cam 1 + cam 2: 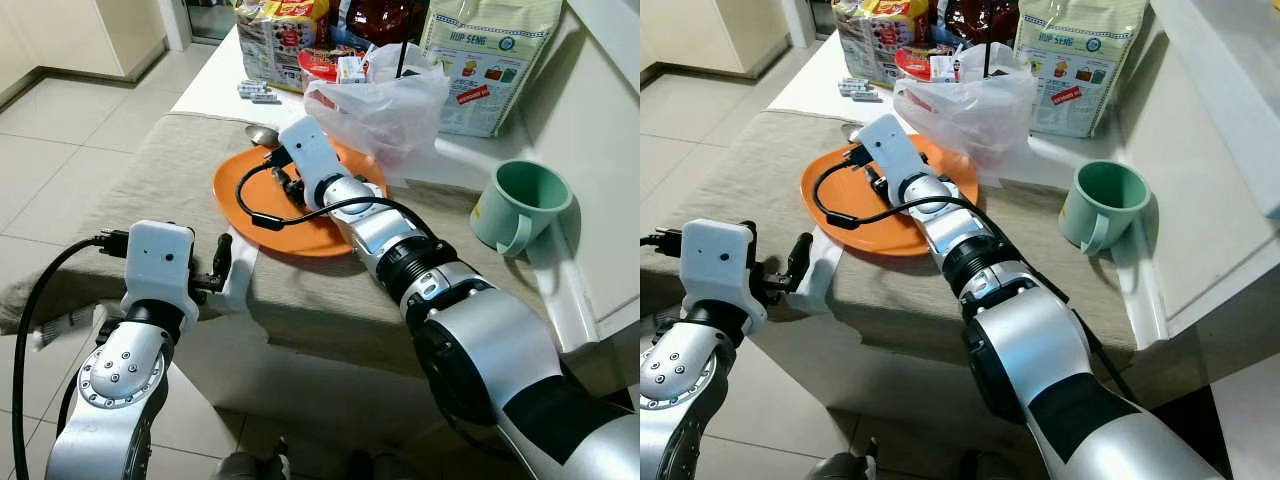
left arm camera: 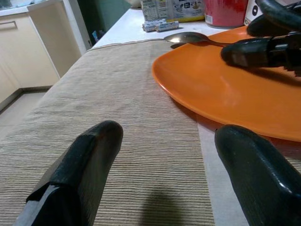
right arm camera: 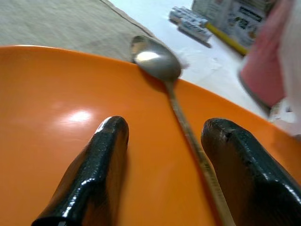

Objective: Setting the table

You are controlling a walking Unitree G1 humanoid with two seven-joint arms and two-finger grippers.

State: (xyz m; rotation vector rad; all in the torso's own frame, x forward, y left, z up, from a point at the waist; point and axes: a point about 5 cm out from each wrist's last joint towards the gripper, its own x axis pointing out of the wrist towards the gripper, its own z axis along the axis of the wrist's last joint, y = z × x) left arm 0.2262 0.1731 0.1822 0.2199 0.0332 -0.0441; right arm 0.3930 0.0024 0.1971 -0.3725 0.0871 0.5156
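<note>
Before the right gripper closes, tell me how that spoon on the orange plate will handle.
The spoon looks like thin, stiff metal, probably light. Lying across the glossy orange plate with its bowl over the rim, it may skid or pivot if nudged. The right gripper straddles its narrow handle, so grip could slip.

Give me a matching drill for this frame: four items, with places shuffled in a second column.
1. spoon
2. green mug
3. left gripper
4. right gripper

A. over the orange plate, fingers open
B. bowl propped on the plate's far rim
C. over the beige cloth near the table edge
D. upright, to the right of the plate

Pairs: 1-B, 2-D, 3-C, 4-A
</note>
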